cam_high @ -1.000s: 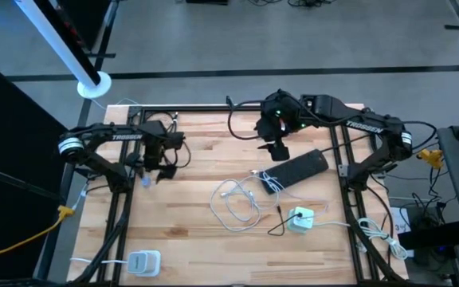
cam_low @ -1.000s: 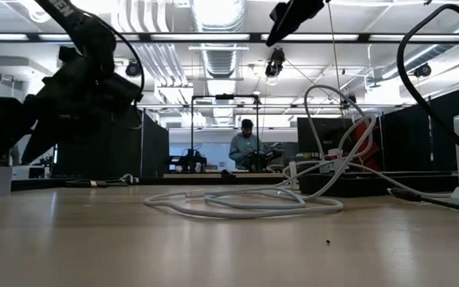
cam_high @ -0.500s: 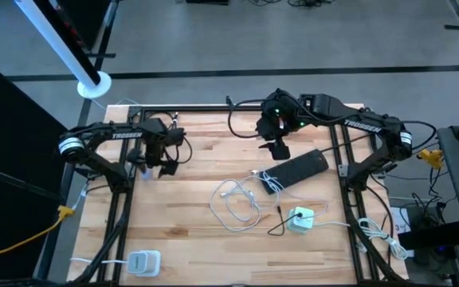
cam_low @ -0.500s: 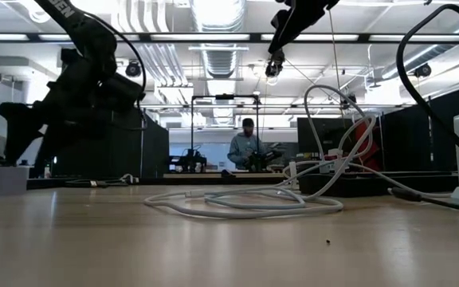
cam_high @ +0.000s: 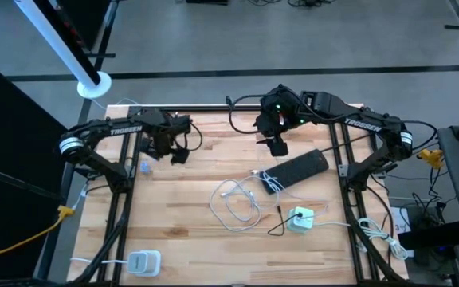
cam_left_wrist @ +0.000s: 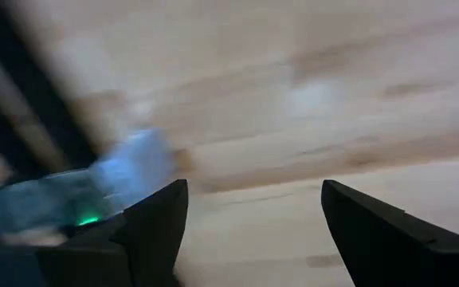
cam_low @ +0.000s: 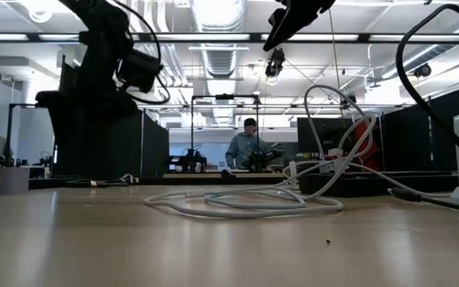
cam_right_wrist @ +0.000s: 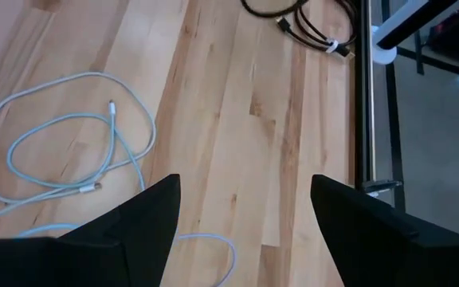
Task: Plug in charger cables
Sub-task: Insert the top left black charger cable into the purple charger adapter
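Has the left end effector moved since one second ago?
Yes. In the high view the left end effector has moved toward the table's far edge and a little to the right.

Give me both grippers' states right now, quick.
Left gripper: open, holding nothing, over the table's left side.
Right gripper: open, holding nothing, above the white cable.

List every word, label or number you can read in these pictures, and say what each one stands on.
"TROSSEN": white letters on the left arm, high view.
"TROSSEN": white letters on the right arm, high view.
Any marks on the black power strip and white charger blocks are too small to read.
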`<state>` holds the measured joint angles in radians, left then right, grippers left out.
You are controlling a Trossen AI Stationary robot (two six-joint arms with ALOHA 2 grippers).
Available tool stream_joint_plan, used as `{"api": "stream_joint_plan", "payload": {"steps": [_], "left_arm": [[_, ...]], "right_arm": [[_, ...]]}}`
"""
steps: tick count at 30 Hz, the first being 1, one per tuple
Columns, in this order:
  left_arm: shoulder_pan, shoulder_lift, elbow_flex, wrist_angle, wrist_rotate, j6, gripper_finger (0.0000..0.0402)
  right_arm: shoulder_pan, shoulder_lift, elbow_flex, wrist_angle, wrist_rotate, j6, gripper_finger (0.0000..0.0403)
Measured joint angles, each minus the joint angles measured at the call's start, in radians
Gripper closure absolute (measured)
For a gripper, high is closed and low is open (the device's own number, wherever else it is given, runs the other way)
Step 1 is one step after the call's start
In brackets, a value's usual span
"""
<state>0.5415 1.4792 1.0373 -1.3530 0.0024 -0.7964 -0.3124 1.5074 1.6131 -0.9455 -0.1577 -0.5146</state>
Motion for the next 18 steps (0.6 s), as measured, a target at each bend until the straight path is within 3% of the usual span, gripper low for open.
{"api": "stream_joint_plan", "payload": {"steps": [6, 18], "left_arm": [[0.046, 0.001, -0.019, -0.140, -0.039, -0.014, 0.0126], [0.213, 0.007, -0.155, -0.023, -0.011, 0.055, 0.0126]], "right_arm": [[-0.006, 0.003, -0.005, 0.004, 0.000, 0.001, 0.0147], [-0.007, 0.050, -0.011, -0.027, -0.008, 0.028, 0.0131]]}}
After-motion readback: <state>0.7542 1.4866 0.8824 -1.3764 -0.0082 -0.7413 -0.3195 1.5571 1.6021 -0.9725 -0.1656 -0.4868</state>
